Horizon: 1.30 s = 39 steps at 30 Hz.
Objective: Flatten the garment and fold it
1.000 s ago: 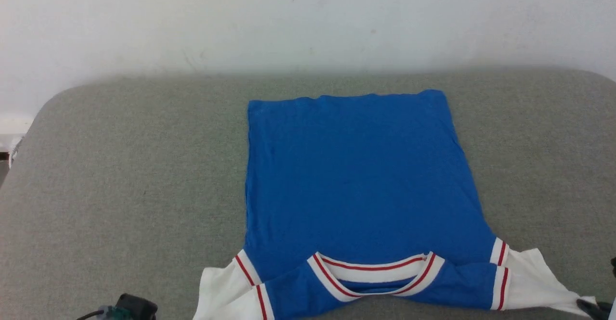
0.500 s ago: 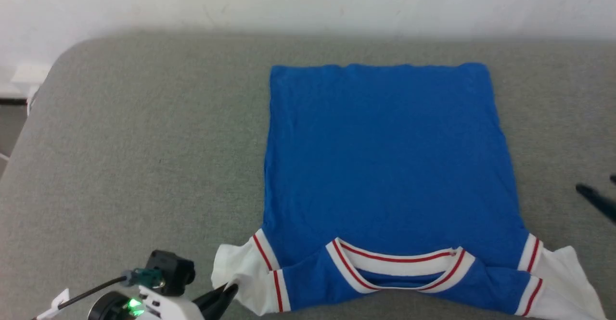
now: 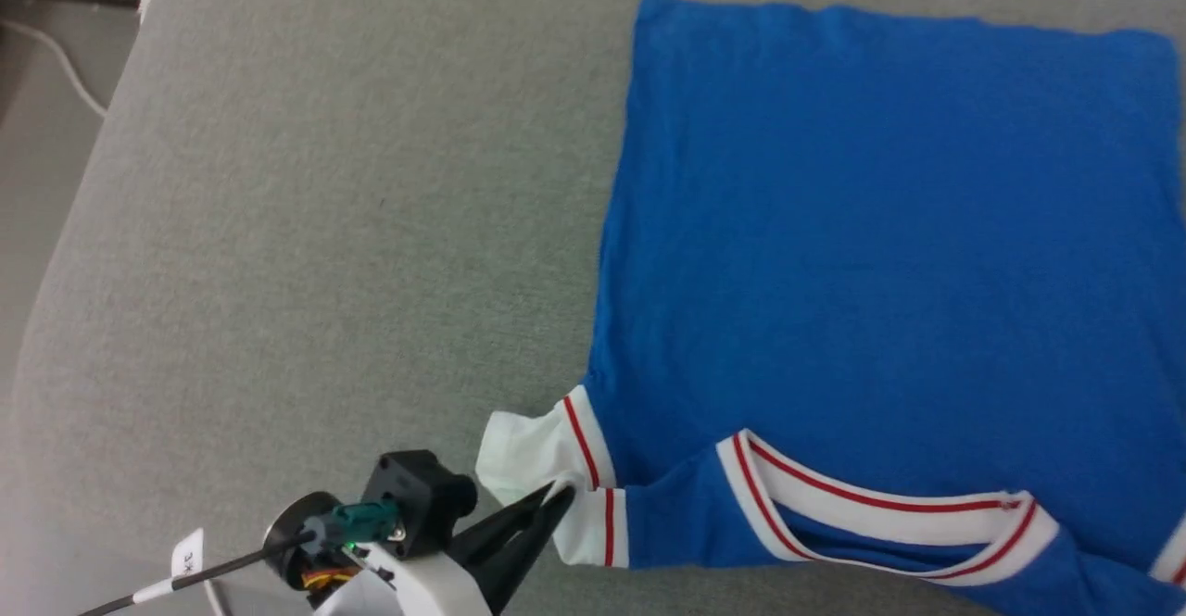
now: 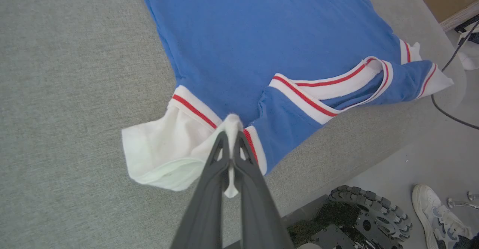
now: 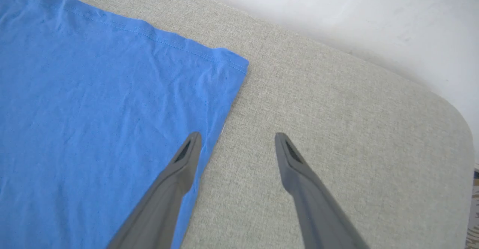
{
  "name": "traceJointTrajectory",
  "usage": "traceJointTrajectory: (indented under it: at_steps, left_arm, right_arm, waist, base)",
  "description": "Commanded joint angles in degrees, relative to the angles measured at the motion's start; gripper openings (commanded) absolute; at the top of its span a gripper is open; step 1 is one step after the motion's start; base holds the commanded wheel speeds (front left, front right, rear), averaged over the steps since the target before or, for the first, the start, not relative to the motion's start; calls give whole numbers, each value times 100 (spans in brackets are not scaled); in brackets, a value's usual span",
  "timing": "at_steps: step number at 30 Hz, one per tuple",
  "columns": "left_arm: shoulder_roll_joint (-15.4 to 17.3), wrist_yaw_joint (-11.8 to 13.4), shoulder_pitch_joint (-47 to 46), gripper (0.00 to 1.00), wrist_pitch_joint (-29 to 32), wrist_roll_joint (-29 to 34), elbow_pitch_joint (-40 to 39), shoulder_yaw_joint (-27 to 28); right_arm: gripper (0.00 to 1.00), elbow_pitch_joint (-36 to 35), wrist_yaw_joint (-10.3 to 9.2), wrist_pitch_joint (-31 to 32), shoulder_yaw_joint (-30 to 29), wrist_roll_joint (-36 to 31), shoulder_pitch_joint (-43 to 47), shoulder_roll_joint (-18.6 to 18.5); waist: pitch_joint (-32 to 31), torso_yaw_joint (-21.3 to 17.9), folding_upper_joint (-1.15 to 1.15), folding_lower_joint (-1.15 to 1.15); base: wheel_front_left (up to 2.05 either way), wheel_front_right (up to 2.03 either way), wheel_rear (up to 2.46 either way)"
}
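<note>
The garment [image 3: 880,245], a royal-blue T-shirt with white sleeves and a red-and-white striped collar [image 3: 871,519], lies back up on the grey table [image 3: 324,227], its shoulders folded over at the near edge. My left gripper [image 3: 561,491] is shut on the white left sleeve [image 3: 523,454]; in the left wrist view its fingers [image 4: 230,155] pinch a fold of sleeve cloth [image 4: 168,148]. My right gripper [image 5: 235,140] hangs open beside the garment's [image 5: 93,110] far hem corner, one finger over the blue cloth's side edge, the other over bare table [image 5: 336,110].
The table's rounded near edge runs just below the collar [image 4: 329,91]. On the floor beside it are a cable [image 4: 445,106], the robot's toothed base [image 4: 370,215] and a person's white shoe [image 4: 434,207]. A white wall [image 5: 355,17] stands behind the table.
The head camera has swung down and left. My left gripper has risen a little, shut on the left sleeve. My right gripper has let go of the right sleeve and opened by the hem.
</note>
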Motion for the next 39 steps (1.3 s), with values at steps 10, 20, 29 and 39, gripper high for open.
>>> traceJointTrajectory:
  at_steps: [10, 20, 29, 39]
  left_arm:
    - [-381, -79, -352, 0, -240, 300, -32, -244]
    - [-591, -147, -427, 0, -409, 333, 162, -379]
    - [-564, -144, -450, 0, -455, 304, 326, -334]
    - [-508, -44, -241, 0, -525, -30, 524, -120]
  right_arm:
    - [100, 994, -5, 448, 207, -640, -1168, -29]
    - [95, 1493, -5, 380, 688, -778, -1214, -128]
    - [0, 1679, -5, 224, 932, -537, -1093, -220]
    - [0, 1893, -5, -314, 1191, -266, -431, 24]
  waist:
    - [1120, 1031, 0, -2]
    - [1216, 1106, 0, -2]
    - [1023, 938, 0, -2]
    - [20, 246, 0, -2]
  base:
    - [0, 0, 0]
    - [0, 0, 0]
    - [0, 0, 0]
    - [0, 0, 0]
